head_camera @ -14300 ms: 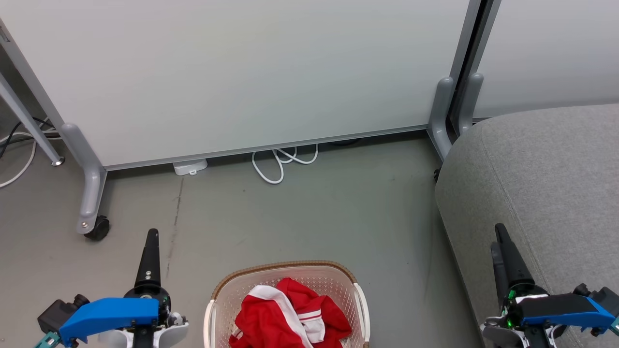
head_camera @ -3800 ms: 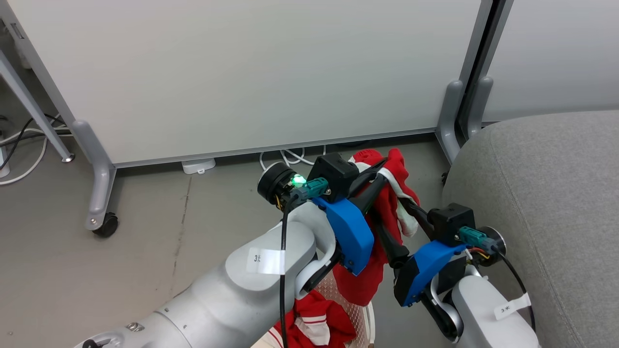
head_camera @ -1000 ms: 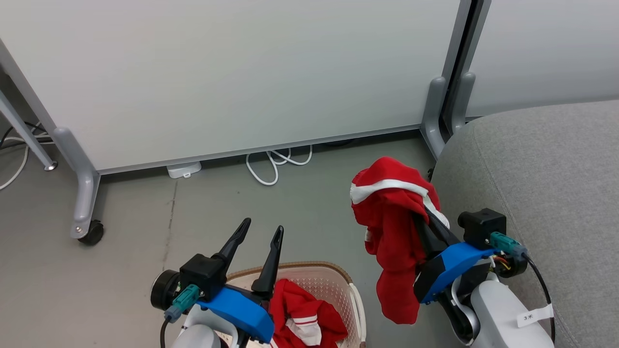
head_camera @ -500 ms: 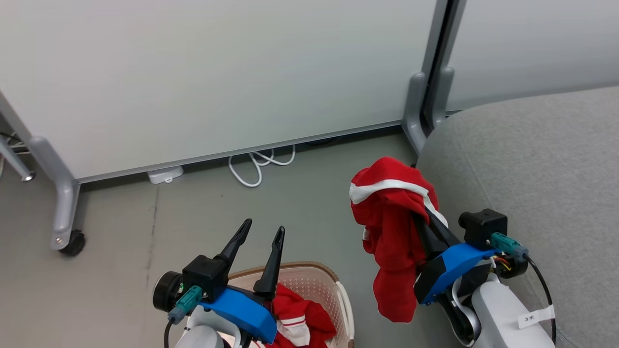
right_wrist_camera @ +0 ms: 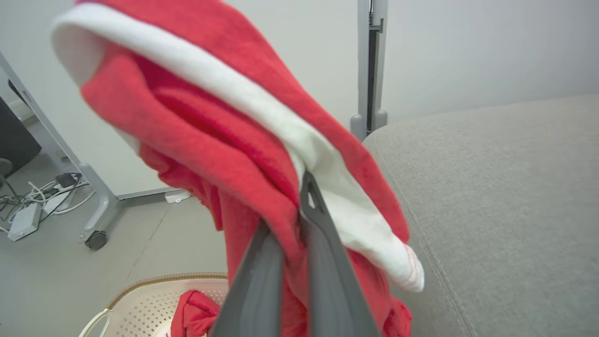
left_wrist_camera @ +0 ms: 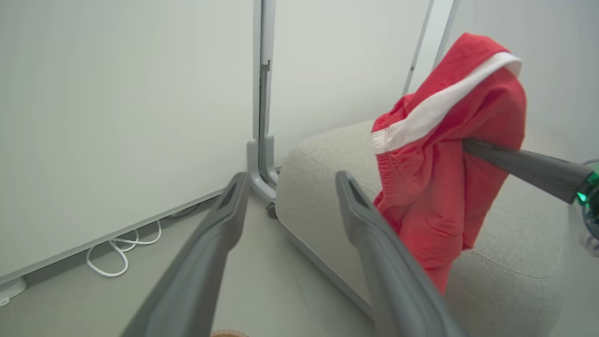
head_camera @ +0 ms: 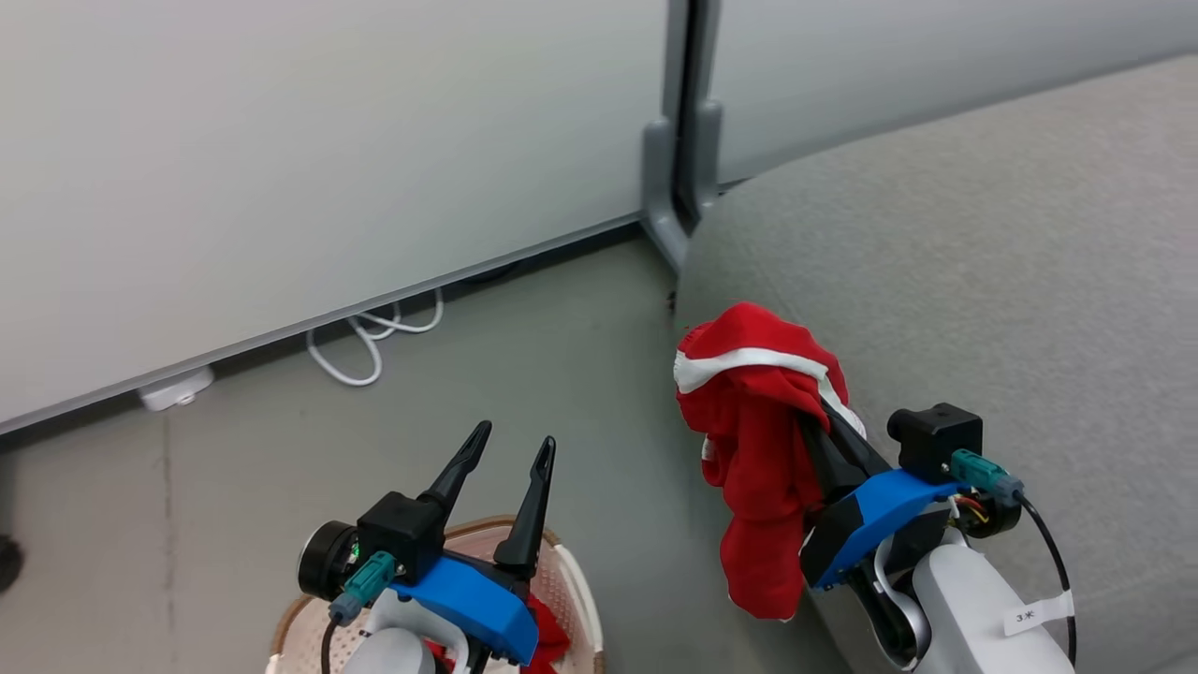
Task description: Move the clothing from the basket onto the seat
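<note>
One red garment [head_camera: 753, 412] with a white stripe hangs in the air from my right gripper [head_camera: 816, 404], which is shut on it beside the front edge of the grey seat [head_camera: 983, 281]. In the right wrist view the fingers [right_wrist_camera: 311, 234] pinch the garment [right_wrist_camera: 224, 140], with the seat [right_wrist_camera: 491, 187] to the right. My left gripper [head_camera: 515, 436] stands open and holds nothing above the cream basket [head_camera: 571, 585]. The other red garment [right_wrist_camera: 192, 309] lies in the basket [right_wrist_camera: 140, 292]. The left wrist view shows the open left gripper [left_wrist_camera: 292, 180] and the hanging garment [left_wrist_camera: 444, 154].
White partition panels stand behind, with a grey post and foot [head_camera: 672, 197] near the seat's corner. A white cable [head_camera: 370, 337] and a white adapter [head_camera: 176, 393] lie on the grey floor by the panel. A caster wheel [right_wrist_camera: 96, 239] and more cables [right_wrist_camera: 28, 206] lie to the left.
The head camera has swung to the right, so the seat takes more of the picture and the basket sits lower left. Both arms have moved; the garment is now in the right gripper.
</note>
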Controlling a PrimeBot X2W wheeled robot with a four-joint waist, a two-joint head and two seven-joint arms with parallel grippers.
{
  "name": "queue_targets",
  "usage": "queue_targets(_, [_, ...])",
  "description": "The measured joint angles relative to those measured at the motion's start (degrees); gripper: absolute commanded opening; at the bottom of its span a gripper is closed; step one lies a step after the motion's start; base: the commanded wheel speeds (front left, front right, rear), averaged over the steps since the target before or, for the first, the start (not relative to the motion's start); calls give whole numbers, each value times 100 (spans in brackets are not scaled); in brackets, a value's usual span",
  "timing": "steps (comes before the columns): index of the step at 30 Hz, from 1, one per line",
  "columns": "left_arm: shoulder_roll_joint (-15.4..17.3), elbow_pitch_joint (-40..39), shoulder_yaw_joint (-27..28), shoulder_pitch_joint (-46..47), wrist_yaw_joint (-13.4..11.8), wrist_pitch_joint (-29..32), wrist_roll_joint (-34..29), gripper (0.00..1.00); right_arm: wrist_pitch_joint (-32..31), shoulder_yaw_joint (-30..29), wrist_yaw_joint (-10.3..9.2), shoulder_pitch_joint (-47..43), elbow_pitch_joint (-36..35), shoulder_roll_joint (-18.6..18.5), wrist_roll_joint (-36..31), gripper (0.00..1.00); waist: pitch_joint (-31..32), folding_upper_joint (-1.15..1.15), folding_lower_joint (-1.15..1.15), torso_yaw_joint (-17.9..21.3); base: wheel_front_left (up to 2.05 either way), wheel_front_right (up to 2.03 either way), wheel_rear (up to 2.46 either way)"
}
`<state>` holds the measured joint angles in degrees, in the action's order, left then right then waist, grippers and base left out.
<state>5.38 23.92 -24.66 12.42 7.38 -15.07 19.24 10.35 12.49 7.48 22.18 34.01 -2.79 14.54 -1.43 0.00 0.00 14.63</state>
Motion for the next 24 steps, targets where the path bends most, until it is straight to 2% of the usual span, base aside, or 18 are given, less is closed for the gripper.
queue_targets(13, [41,-36,-40,71,1,0,9,100,35,-60,0,-10,-8,-2,-29,0,-168,0,0,1062,0,0,0])
queue_targets(24, [48,-46,-43,124,1,0,-1,100,55,-62,0,-22,-1,-3,-26,0,-246,0,0,1422,0,0,0])
